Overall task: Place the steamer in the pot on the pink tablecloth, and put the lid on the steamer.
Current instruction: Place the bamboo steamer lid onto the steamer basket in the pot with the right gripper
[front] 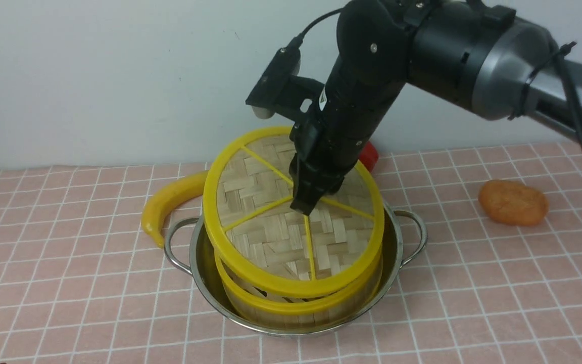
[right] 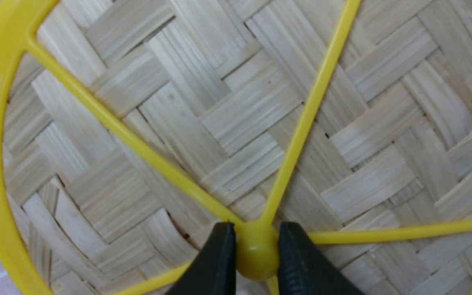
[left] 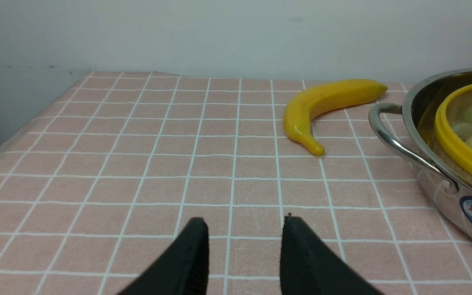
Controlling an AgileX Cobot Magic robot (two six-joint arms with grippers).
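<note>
The steel pot (front: 205,283) stands on the pink tablecloth (front: 473,283) with the steamer (front: 291,308) inside it. The woven lid (front: 271,222) hangs tilted over the steamer, its far edge raised and its near edge down by the steamer's top rim. My right gripper (front: 307,205) is shut on the lid's yellow hub, which shows between the black fingers in the right wrist view (right: 256,246). My left gripper (left: 244,233) is open over bare cloth, left of the pot (left: 424,180). Pale dumplings show inside the steamer (left: 457,143). The left arm is outside the front view.
A yellow banana (front: 170,202) lies just behind and left of the pot, close to its left handle. An orange bun-like toy (front: 513,202) sits on the cloth at the right. Something red (front: 370,154) peeks out behind the right arm. A pale wall backs the table.
</note>
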